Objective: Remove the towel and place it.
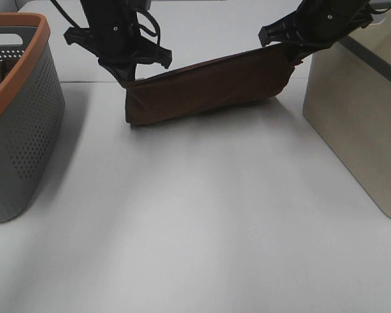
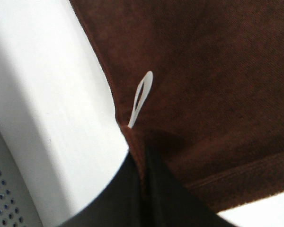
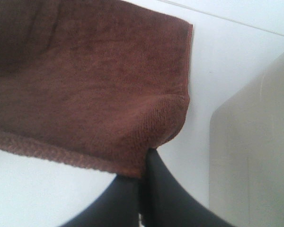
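While both arms grip it, the towel [image 1: 208,88] hangs stretched between them near the far edge of the bench [image 1: 195,228], roughly midway along that edge. The left gripper [image 1: 129,79] is clamped onto one upper corner of the brown cloth, with a small white label [image 2: 141,97] looping out of the hem just beside its fingers. The right gripper [image 1: 290,55] is pinched tight on the opposite corner and sits higher, so the top edge slopes down towards the left arm. The cloth sags in a doubled fold, and I cannot tell whether its lowest part brushes the bench. A grey basket [image 1: 32,124] with an orange rim stands at the left edge. A beige bin [image 1: 352,124] stands at the right edge, close to the right gripper.
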